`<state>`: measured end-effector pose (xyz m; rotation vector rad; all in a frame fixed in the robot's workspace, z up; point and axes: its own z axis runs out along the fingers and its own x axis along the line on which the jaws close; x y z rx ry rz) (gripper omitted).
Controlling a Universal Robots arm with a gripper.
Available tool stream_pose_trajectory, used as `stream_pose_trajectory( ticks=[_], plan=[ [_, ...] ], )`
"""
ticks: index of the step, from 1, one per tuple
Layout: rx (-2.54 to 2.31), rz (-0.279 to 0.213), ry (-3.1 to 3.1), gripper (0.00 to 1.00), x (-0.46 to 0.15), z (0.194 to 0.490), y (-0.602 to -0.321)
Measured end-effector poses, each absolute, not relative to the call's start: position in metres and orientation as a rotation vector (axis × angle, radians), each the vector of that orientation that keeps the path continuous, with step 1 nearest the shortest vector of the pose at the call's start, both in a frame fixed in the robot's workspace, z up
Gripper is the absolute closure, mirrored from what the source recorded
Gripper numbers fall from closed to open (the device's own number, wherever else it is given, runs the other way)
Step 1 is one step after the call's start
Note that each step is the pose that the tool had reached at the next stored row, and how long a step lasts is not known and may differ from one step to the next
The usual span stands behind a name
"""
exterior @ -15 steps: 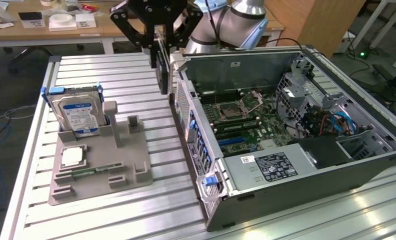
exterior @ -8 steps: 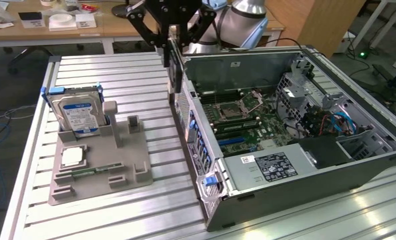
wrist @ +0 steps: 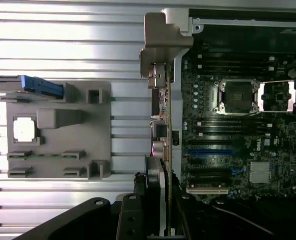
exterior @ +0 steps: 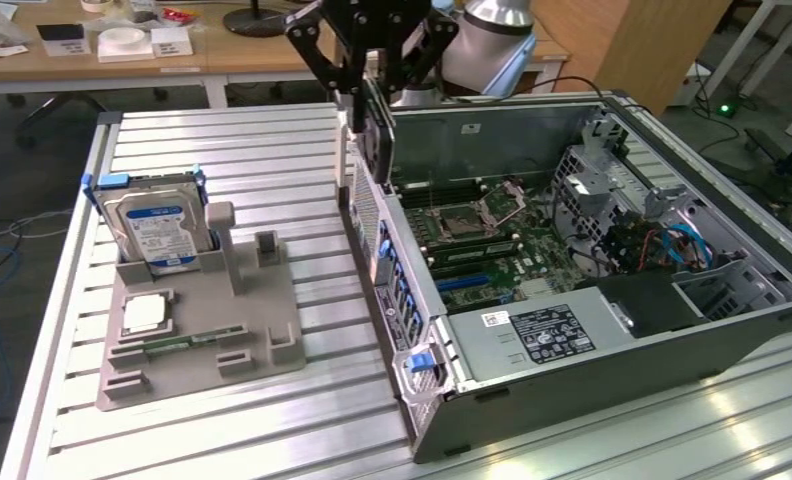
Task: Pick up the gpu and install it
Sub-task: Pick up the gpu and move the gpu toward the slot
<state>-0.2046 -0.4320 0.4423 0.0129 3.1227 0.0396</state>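
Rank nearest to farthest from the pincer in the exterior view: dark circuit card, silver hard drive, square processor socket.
1. Dark flat circuit card, in the pincer.
2. Square metal processor socket, exterior view's right.
3. Silver hard drive, exterior view's left.

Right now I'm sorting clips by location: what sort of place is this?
Probably a robotics lab: a claw holds the gpu at an open computer case on a slatted metal table, with wooden desks behind.

Glossy ribbed metal bench (exterior: 236, 430); matt grey plastic holder (exterior: 196, 375); dull bare-metal bracket on the gpu (wrist: 162, 115); matt dark metal case (exterior: 610, 375).
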Motion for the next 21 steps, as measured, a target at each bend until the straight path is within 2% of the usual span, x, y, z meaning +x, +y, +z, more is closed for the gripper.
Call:
stream_pose_trajectory(
  ticks=[21],
  plan=[
    [0.013,0.04,3.123,0.72,-0.142,0.442,-0.432]
  ],
)
